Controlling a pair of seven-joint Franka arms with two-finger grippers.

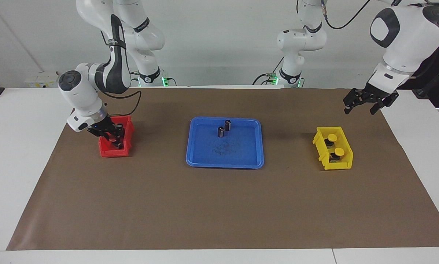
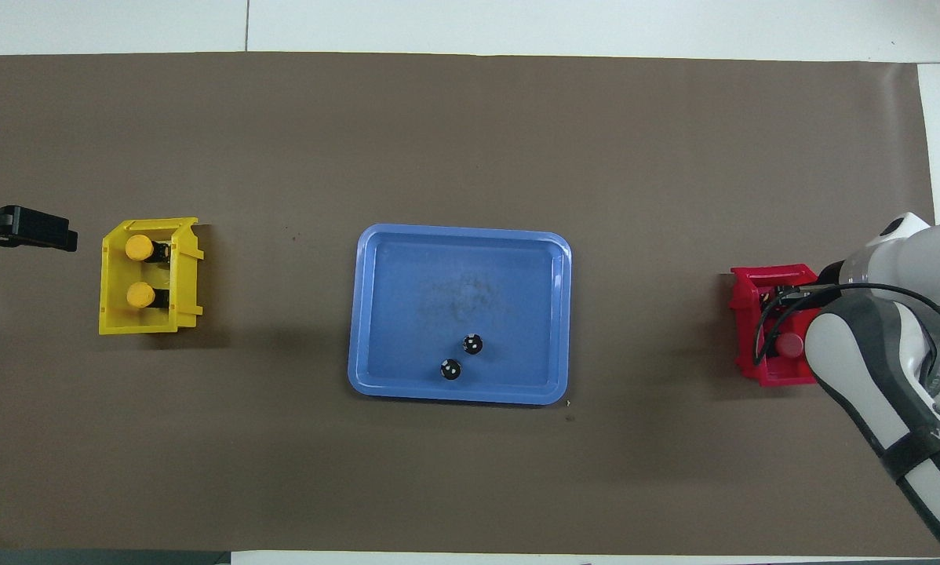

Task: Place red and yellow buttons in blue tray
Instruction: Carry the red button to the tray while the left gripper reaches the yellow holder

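Down in the red bin [image 1: 114,151] the right gripper [image 1: 113,138] has its jaws together, apparently on a red button [image 2: 789,344]: light, rigid, slick-capped, best pinched at the base. Left gripper [image 1: 364,104] moves, jaws apart, near the yellow buttons [image 1: 332,138]. Blue tray [image 1: 197,154] sits between.

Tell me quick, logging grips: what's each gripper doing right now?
Left gripper: open, empty, above the table near the yellow bin.
Right gripper: shut inside the red bin; what it grips cannot be told.
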